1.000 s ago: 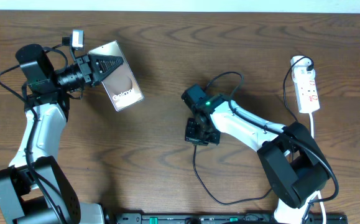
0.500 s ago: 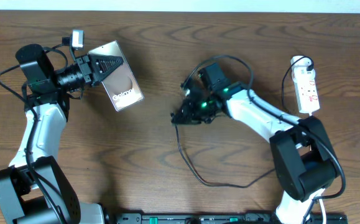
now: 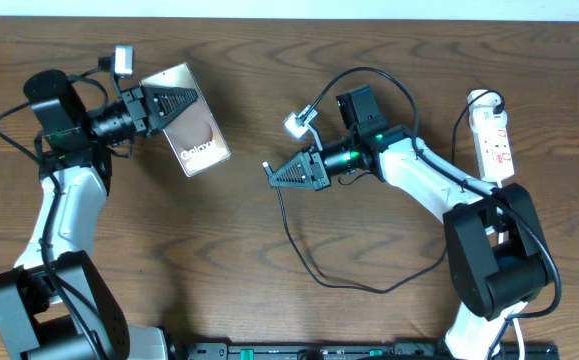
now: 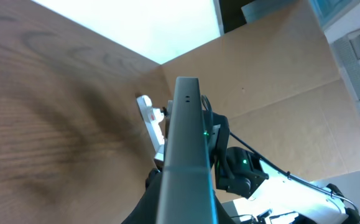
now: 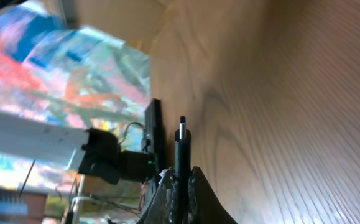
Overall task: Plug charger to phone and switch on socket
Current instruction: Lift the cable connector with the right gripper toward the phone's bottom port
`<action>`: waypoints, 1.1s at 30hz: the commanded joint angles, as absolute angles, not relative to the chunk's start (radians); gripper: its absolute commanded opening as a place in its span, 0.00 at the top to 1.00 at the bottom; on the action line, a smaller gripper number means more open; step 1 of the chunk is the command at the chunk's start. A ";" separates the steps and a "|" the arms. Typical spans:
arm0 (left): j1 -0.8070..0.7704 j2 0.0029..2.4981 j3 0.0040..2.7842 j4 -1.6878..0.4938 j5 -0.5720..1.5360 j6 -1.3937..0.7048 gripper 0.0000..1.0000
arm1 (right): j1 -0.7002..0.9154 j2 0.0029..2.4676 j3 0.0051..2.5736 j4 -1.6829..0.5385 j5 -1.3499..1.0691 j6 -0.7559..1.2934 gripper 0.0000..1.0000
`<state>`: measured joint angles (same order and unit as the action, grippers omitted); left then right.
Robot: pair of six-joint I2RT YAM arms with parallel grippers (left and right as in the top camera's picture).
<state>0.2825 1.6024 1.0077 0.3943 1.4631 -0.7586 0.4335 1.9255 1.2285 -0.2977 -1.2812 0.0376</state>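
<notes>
We are in the plugging step. Our left end effector (image 3: 189, 101) is clamped on one phone (image 3: 205, 146). To the phone's right, our right end effector (image 3: 279, 176) is closed on one charger (image 5: 181, 144), its tip pointing toward the phone but well apart from it. Next, we judge, the tip must line up with the phone's port. One socket (image 3: 494, 140) lies far right of the phone.

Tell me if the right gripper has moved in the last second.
Yes. The right gripper has swung left, farther from the socket and toward the phone, carrying the charger.
</notes>
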 commanded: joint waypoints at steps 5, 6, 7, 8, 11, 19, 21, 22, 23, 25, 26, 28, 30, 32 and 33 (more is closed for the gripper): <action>0.287 1.582 1.019 0.530 1.480 -0.915 0.93 | 0.486 1.942 1.238 -0.247 -1.423 -0.039 0.99; 0.287 1.582 1.019 0.540 1.480 -0.921 0.93 | 0.491 1.942 1.238 -0.237 -1.434 -0.039 0.99; 0.287 1.582 1.019 0.542 1.480 -0.923 0.93 | 0.499 1.942 1.238 -0.223 -1.446 -0.038 0.99; 0.287 1.582 1.019 0.542 1.480 -0.923 0.93 | 0.506 1.942 1.238 -0.210 -1.451 -0.038 0.99; 0.287 1.582 1.019 0.541 1.479 -0.923 0.93 | 0.527 1.942 1.238 -0.171 -1.451 -0.028 0.99; 0.286 1.582 1.019 0.563 1.447 -0.961 0.92 | 0.540 1.942 1.238 0.003 -1.451 0.123 0.99; 0.285 1.582 1.019 0.578 1.447 -0.978 0.93 | 0.540 1.942 1.238 0.046 -1.451 0.148 0.99; 0.285 1.582 1.019 0.592 1.448 -0.987 0.93 | 0.540 1.942 1.238 0.072 -1.451 0.159 0.99; 0.285 1.582 1.019 0.600 1.449 -0.987 0.93 | 0.540 1.942 1.238 0.097 -1.451 0.165 0.99; 0.285 1.582 1.019 0.616 1.449 -0.994 0.93 | 0.536 1.946 1.238 0.129 -1.451 0.173 0.99; 0.285 1.582 1.019 0.616 1.449 -0.994 0.92 | 0.533 1.951 1.238 0.147 -1.451 0.180 0.99; 0.285 1.582 1.019 0.616 1.449 -0.994 0.93 | 0.530 1.967 1.238 0.178 -1.453 0.196 0.99; 0.285 1.582 1.019 0.620 1.450 -0.994 0.92 | 0.531 2.002 1.238 0.238 -1.482 0.228 0.99; 0.285 1.582 1.019 0.627 1.450 -0.994 0.93 | 0.533 2.028 1.238 0.291 -1.528 0.237 0.99; 0.285 1.582 1.019 0.634 1.450 -0.994 0.93 | 0.536 2.038 1.238 0.319 -1.554 0.241 0.99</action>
